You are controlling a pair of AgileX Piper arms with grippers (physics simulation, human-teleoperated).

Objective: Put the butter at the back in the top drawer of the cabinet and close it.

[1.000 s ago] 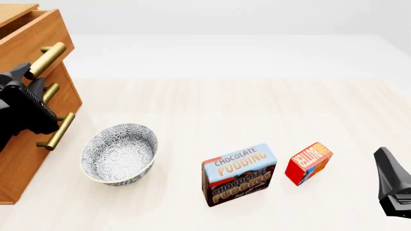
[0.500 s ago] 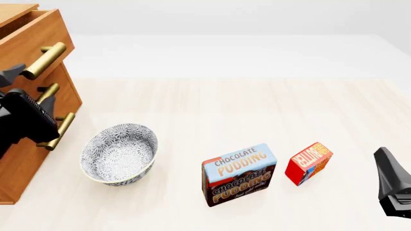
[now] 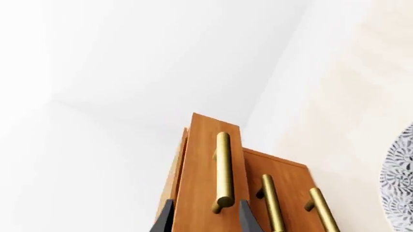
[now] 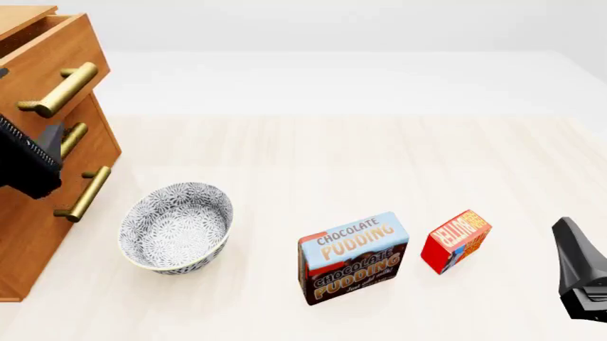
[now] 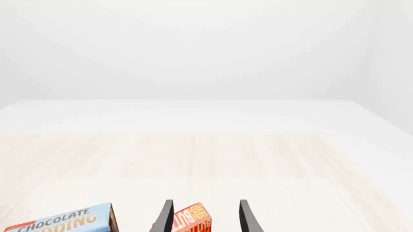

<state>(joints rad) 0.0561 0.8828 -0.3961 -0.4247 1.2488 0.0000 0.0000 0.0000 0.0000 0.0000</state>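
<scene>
The butter [image 4: 455, 240] is a small red box lying on the table at the front right, to the right of the pudding box. In the right wrist view the butter [image 5: 192, 222] shows between the tips of my open right gripper [image 5: 206, 220], a short way ahead of them. The cabinet [image 4: 38, 213] stands at the far left with its top drawer [image 4: 47, 57] pulled out and its brass handle [image 4: 57, 91] free. My left gripper [image 3: 206, 220] is open, with the drawer front [image 3: 210, 169] ahead of its fingertips and no contact.
A patterned bowl [image 4: 175, 226] sits in front of the cabinet. The Chocolate Pudding box [image 4: 353, 257] stands between bowl and butter. The left arm's black body [image 4: 24, 160] overlaps the lower drawer handles [image 4: 84, 193]. The right arm [image 4: 581, 273] sits at the front right edge.
My left gripper has let go of the top drawer's handle and drawn back to the left, mostly out of the front view. The right arm and the boxes have not moved.
</scene>
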